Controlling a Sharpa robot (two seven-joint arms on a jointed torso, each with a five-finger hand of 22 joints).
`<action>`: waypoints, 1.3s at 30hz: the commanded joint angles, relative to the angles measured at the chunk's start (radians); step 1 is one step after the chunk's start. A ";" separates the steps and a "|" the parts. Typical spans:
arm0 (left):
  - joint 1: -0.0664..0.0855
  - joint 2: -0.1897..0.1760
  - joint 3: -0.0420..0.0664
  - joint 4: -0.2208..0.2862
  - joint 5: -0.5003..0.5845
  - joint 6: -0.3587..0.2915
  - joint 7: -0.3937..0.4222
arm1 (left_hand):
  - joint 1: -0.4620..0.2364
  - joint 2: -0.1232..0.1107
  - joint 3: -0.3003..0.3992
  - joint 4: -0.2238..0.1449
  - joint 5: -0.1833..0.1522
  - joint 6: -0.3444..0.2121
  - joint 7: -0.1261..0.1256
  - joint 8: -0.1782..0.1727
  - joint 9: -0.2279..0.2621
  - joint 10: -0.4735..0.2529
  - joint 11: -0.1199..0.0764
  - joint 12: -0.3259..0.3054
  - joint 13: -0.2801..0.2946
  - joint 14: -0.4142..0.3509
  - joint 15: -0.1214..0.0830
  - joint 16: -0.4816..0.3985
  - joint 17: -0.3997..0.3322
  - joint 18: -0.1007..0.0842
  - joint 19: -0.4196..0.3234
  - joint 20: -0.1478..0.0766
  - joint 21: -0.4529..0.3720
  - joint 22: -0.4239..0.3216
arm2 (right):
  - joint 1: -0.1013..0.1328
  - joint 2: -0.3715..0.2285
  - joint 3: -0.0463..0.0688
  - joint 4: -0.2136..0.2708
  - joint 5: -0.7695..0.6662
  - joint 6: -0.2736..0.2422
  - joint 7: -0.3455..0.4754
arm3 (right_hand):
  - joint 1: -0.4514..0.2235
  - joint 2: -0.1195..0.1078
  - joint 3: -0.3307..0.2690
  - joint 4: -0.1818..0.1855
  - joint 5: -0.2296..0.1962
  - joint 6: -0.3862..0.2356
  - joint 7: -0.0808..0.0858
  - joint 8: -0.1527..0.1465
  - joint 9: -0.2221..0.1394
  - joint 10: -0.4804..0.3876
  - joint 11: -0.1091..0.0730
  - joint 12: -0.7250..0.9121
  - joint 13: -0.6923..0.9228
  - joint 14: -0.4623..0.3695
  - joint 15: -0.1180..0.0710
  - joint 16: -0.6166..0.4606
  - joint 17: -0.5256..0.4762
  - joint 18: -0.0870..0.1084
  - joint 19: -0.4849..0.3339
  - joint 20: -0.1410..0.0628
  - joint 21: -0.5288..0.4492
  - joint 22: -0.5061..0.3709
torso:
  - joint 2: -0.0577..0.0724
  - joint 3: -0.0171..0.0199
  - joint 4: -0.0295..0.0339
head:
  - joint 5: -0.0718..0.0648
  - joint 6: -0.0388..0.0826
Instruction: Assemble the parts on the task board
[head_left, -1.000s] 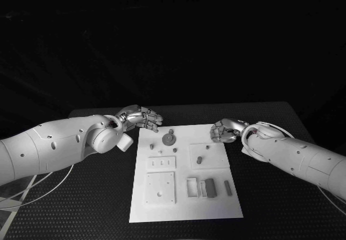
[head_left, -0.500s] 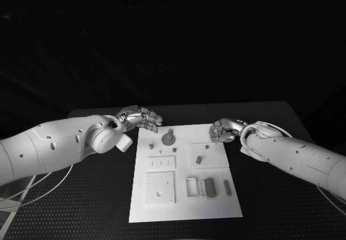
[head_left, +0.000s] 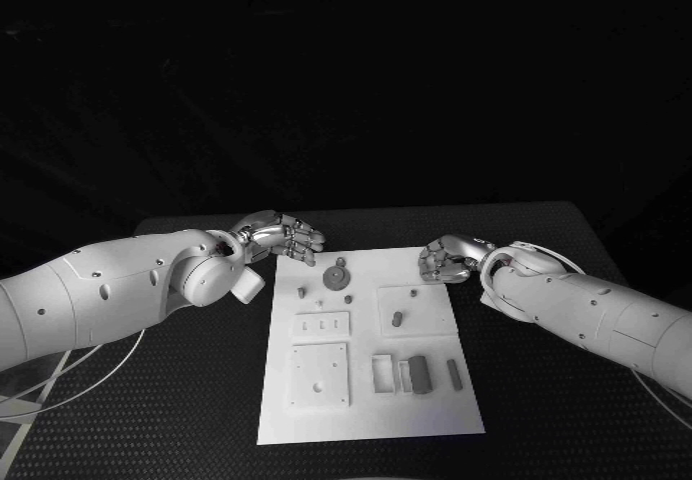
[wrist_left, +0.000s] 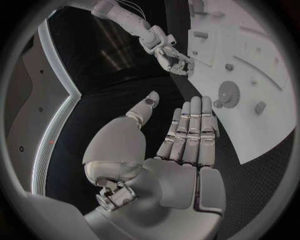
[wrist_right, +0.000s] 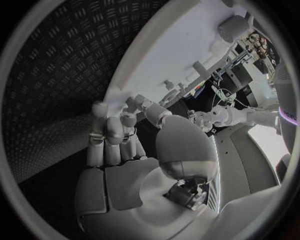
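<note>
While both hands hover at far corners of task board (head_left: 368, 400), assembly looks not yet begun; both holding still. Board sits mid-table, grey parts spread across it: gear (head_left: 338, 277) near 12 o'clock, loose peg (head_left: 397, 320) at centre. Left hand (head_left: 283, 238) at board's 11 o'clock, fingers extended and apart, holding nothing. Right hand (head_left: 447, 260) at 1 o'clock, fingers curled, probably empty. Next move calls for descent onto chosen part.

One task board (head_left: 369, 410), white, on one black surface (head_left: 188, 400). Two hands: left hand (head_left: 284, 237), right hand (head_left: 447, 260). On the board: one round gear (head_left: 338, 277); one open frame (head_left: 384, 374); one dark block (head_left: 418, 374); one slim bar (head_left: 456, 373); several smaller pegs, number unclear.
</note>
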 joint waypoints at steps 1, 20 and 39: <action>0.001 0.001 0.001 0.002 -0.003 0.014 0.006 | 0.001 0.005 -0.004 0.000 -0.004 -0.006 0.026 0.004 -0.002 0.006 0.002 -0.004 0.002 0.009 0.001 -0.006 0.001 0.015 0.002 -0.003 -0.005 0.001 | -0.001 0.000 0.000 0.000 -0.002 -0.009 -0.008 | -0.008 0.004 0.002 0.006 0.003 0.143 0.002 0.006 0.003 0.001 -0.007 0.006 -0.002 -0.006 -0.014 0.004 -0.001 0.007 0.001 -0.007 0.006 0.022 | 0.000 0.0002 -0.0002 | 0.000 0.000; 0.001 0.002 0.001 0.002 -0.004 0.013 0.006 | 0.002 0.007 -0.004 -0.001 -0.004 -0.005 0.026 0.004 -0.002 0.007 0.001 -0.004 0.002 0.009 0.001 -0.007 0.002 0.015 0.003 -0.003 -0.006 0.002 | -0.001 0.002 0.000 0.005 -0.020 -0.031 -0.022 | -0.008 0.014 0.006 0.005 0.003 0.178 -0.013 0.022 0.031 0.022 -0.022 0.011 -0.007 0.008 -0.027 0.010 -0.003 0.007 0.012 -0.013 0.015 0.021 | 0.000 0.0012 -0.0005 | 0.000 -0.002; 0.001 0.002 0.001 0.006 -0.021 -0.043 -0.004 | -0.001 0.026 -0.002 0.003 -0.004 0.020 0.014 0.019 0.001 0.033 -0.010 0.007 0.011 0.017 -0.001 -0.013 0.012 0.016 0.009 -0.005 -0.007 0.005 | -0.001 -0.010 0.000 0.040 -0.030 -0.104 -0.065 | -0.037 0.006 0.002 0.028 0.003 0.195 -0.023 0.025 0.051 0.040 -0.031 0.010 -0.012 0.025 -0.037 0.013 -0.007 0.007 0.025 -0.019 0.022 0.020 | 0.000 0.0006 -0.0006 | -0.002 0.000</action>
